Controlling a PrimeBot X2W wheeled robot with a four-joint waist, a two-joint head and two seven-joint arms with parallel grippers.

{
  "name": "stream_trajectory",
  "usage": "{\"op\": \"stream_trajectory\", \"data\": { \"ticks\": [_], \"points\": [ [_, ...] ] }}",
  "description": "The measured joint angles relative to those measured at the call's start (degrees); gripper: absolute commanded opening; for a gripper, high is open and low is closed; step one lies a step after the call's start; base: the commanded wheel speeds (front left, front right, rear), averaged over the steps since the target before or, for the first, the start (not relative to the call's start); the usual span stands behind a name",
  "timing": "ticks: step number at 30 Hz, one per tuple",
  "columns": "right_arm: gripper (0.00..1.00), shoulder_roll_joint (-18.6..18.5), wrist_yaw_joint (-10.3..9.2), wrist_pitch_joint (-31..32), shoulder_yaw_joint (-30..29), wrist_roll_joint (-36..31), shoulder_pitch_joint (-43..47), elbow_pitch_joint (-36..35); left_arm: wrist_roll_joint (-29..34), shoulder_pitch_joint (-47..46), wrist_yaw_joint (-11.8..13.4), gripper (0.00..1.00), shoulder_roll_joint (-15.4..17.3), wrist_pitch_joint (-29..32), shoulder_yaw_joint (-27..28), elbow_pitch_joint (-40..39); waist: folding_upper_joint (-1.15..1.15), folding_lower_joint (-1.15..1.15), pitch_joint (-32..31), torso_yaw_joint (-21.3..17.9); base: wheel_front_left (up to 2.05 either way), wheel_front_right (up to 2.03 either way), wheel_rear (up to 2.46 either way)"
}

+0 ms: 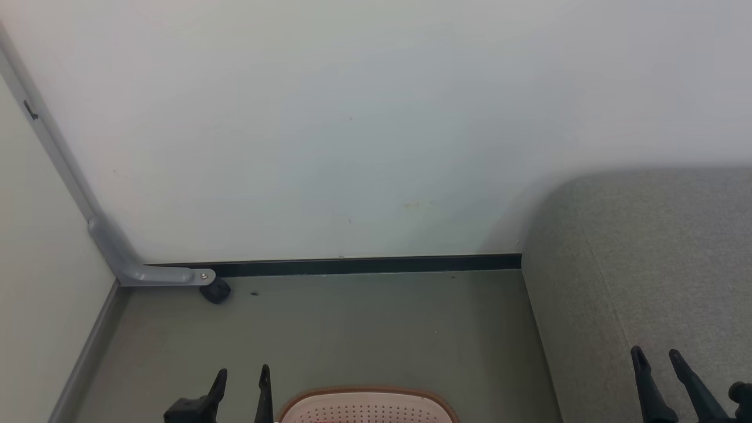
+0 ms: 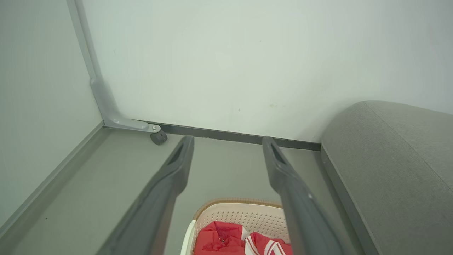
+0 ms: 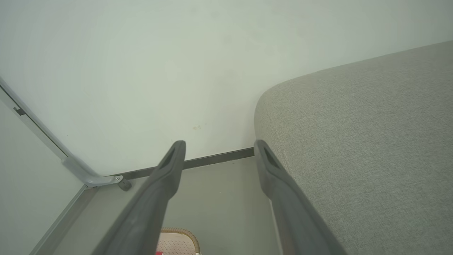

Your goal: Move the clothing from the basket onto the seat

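The cream basket (image 1: 367, 406) with its brown rim peeks over the head view's bottom edge, standing on the floor. From the left wrist, the basket (image 2: 244, 216) holds bright red clothing (image 2: 230, 239) with white stripes. The grey seat (image 1: 640, 264) rises at the right, also as the seat (image 2: 396, 170) and the seat (image 3: 361, 141). My left gripper (image 1: 242, 376) hangs open just left of the basket, nothing between its fingers (image 2: 177, 166). My right gripper (image 1: 657, 357) is open and empty above the seat's near part, its fingers (image 3: 170, 166) spread wide. The basket corner (image 3: 180, 241) sits low in the right wrist view.
A pale wall (image 1: 352, 117) with a dark skirting strip (image 1: 364, 265) closes the far side. A grey metal frame leg (image 1: 117, 247) with a small black caster (image 1: 215, 290) stands in the left corner. Grey-green floor (image 1: 352, 329) lies between the wall, the basket and the seat.
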Motion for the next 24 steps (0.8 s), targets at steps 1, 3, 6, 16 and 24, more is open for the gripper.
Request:
{"op": "stream_trajectory", "data": {
  "ticks": [1, 3, 6, 16, 24],
  "points": [
    [1.0, -0.1, 0.0, -0.1, 0.2, -0.5, 0.0, 0.0, 0.8, 0.0, 0.0, 1.0, 0.0, -0.2, 0.0, 0.2, 0.0, 0.0, 0.0, 0.0, 0.0, 0.0, 0.0],
    [1.0, -0.2, 0.0, -0.5, 0.5, -2.1, 0.1, -0.1, 2.1, -0.1, 0.3, 1.0, -0.1, -0.6, 0.1, 0.8, 0.0, 0.0, -0.1, 0.0, 0.0, 0.0, 0.0],
    [1.0, -0.4, -0.42, -1.3, 0.9, -4.1, 0.2, -0.2, 4.9, -0.1, 0.7, 1.0, -0.2, -1.2, 0.2, 1.6, 0.0, 0.0, -0.3, 0.0, 0.0, 0.0, 0.0],
    [1.0, -1.8, -0.46, -3.0, 1.1, -10.2, 0.3, -0.3, 11.3, -0.3, 2.0, 1.0, -0.4, -3.1, 0.9, 4.0, 0.0, 0.0, -0.6, 0.1, 0.0, 0.0, 0.0],
    [1.0, -1.6, -0.51, -3.0, 0.0, -10.2, 0.5, -0.4, 11.0, -0.3, 2.0, 1.0, -0.7, -3.1, 2.0, 4.4, 0.0, 0.0, -0.7, 0.1, 0.0, 0.0, 0.0]
  ]
}}
